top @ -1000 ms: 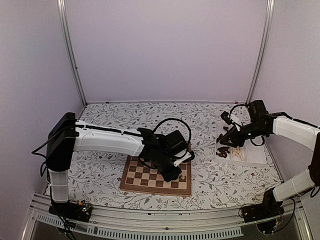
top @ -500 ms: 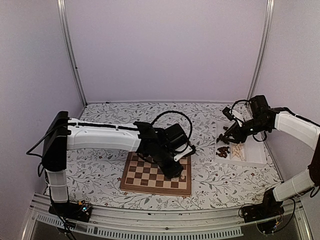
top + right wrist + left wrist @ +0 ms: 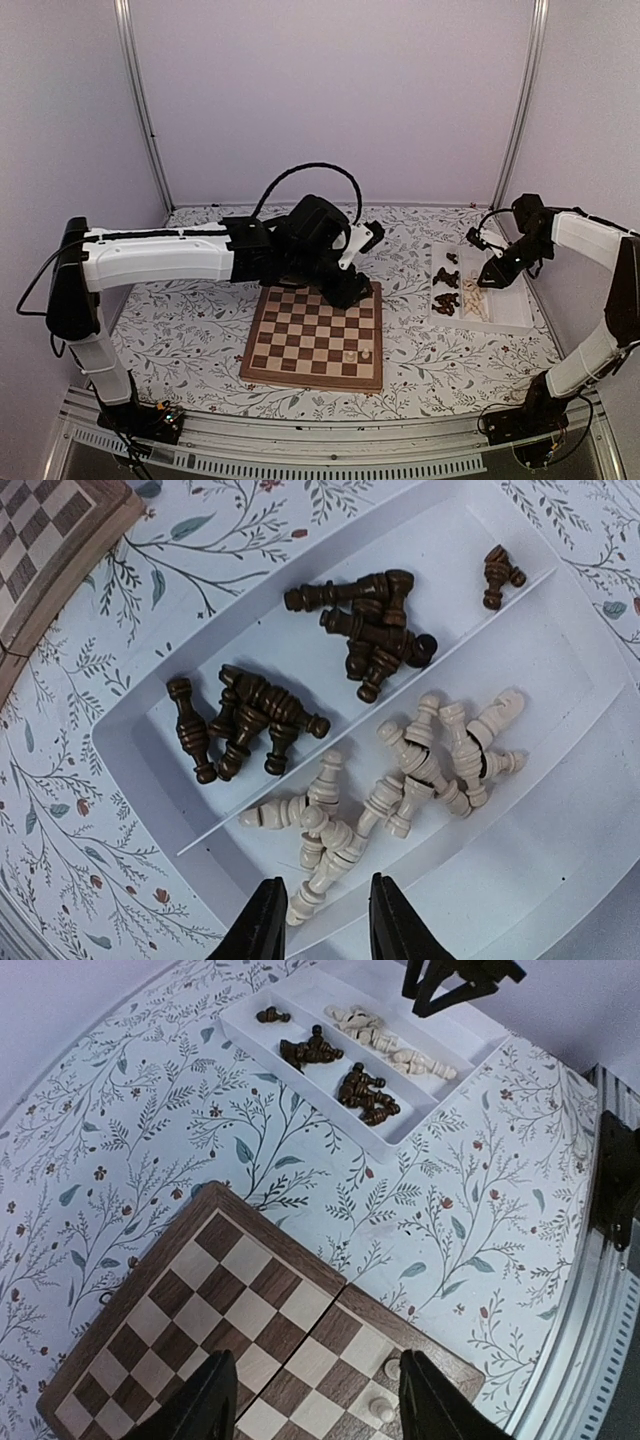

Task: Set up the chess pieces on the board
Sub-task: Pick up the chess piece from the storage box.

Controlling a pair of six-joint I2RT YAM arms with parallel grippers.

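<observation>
The chessboard (image 3: pixel 315 335) lies flat at the table's front middle; it also shows in the left wrist view (image 3: pixel 190 1310). Two pale cream pieces (image 3: pixel 358 354) stand near its front right corner, also seen from the left wrist (image 3: pixel 385 1400). My left gripper (image 3: pixel 352 290) is open and empty, raised above the board's far right edge. The white tray (image 3: pixel 510 310) on the right holds dark brown pieces (image 3: pixel 250 715) and pale cream pieces (image 3: pixel 400 780) lying in separate compartments. My right gripper (image 3: pixel 492 275) is open and empty just above the cream pieces (image 3: pixel 320 865).
The table has a white cloth with a floral print (image 3: pixel 200 330). Metal frame posts (image 3: pixel 140 110) stand at the back corners, with lilac walls behind. The tray's outermost compartment (image 3: pixel 560 810) holds nothing.
My left arm has lifted and drawn back from the board's front right toward its far edge, uncovering a second cream piece. My right gripper has shifted right, over the tray's cream pieces.
</observation>
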